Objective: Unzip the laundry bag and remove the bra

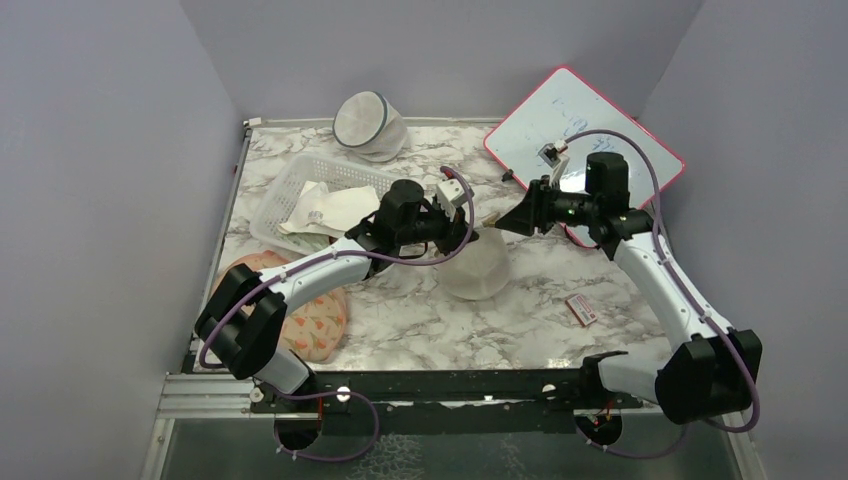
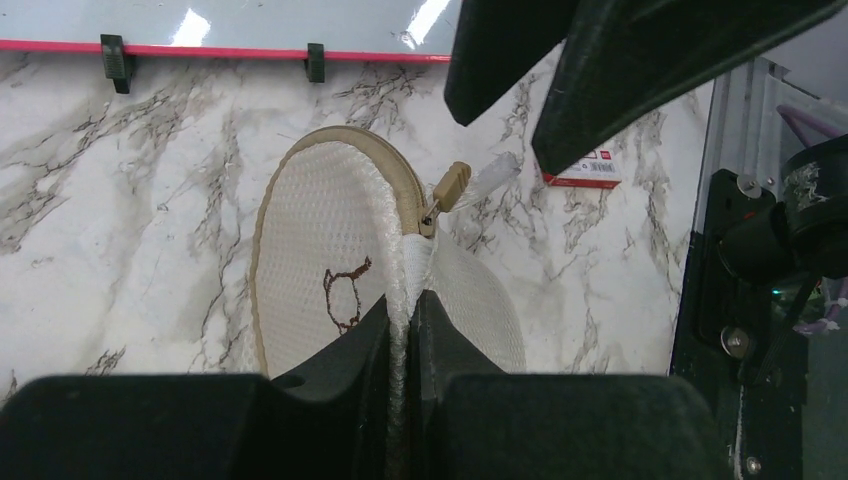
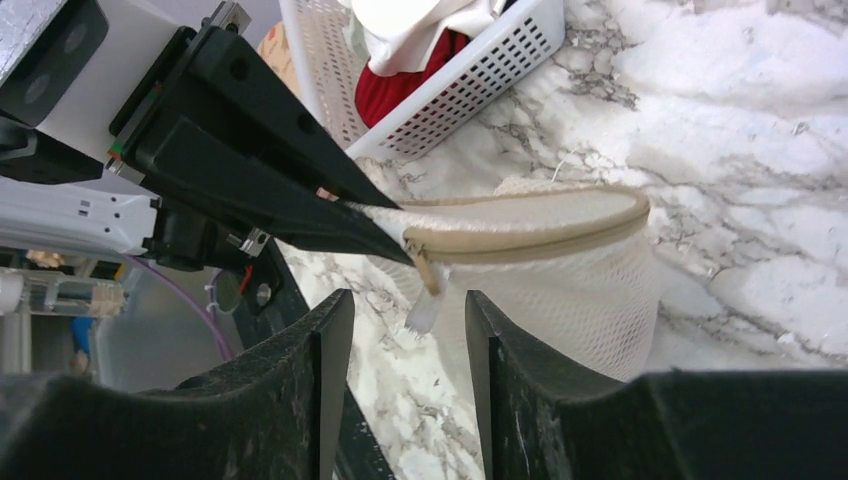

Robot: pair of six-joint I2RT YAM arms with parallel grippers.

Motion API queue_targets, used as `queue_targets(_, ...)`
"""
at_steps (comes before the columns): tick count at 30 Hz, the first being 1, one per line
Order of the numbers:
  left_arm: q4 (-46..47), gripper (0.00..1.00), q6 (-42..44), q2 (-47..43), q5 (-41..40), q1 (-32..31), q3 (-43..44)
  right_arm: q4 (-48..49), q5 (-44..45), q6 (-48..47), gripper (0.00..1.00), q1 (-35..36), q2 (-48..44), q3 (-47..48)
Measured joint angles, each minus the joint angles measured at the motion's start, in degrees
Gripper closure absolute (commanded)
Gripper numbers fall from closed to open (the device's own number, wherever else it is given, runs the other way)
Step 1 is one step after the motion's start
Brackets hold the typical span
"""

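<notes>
Our left gripper (image 2: 403, 302) pinches the bag (image 2: 310, 230) by its seam. We judge this props it on edge mid-table so that the single zip pull (image 2: 450, 187) juts toward our right gripper (image 3: 408, 308), whose jaws stand spread either side of it. We count one bag, one pull and two grippers. The bra is unseen, presumably inside.

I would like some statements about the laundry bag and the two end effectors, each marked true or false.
1. The left end effector is shut on the edge of the laundry bag. True.
2. The right end effector is clamped on the zipper pull. False: it is open, with the pull hanging by its fingertips.
3. The zipper is undone all the way around. False: the stretch in view looks closed.
4. The basket holds a red cloth. True.
</notes>
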Motion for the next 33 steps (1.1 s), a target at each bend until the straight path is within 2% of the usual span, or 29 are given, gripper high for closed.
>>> queue_targets(6, 0.00, 1.00, 0.09, 0.00, 0.94, 0.00, 0.00, 3.58, -3.19, -2.12, 0.68, 0.00, 3.98, 1.66)
queue_targets(24, 0.00, 1.00, 0.17, 0.00, 2.27, 0.00, 0.00, 11.15, -9.44, -2.64, 0.66, 0.00, 6.80, -2.75)
queue_targets(33, 0.07, 1.00, -0.02, 0.09, 2.91, 0.00, 0.00, 13.94, -11.02, -1.44, 0.75, 0.00, 6.80, -5.92)
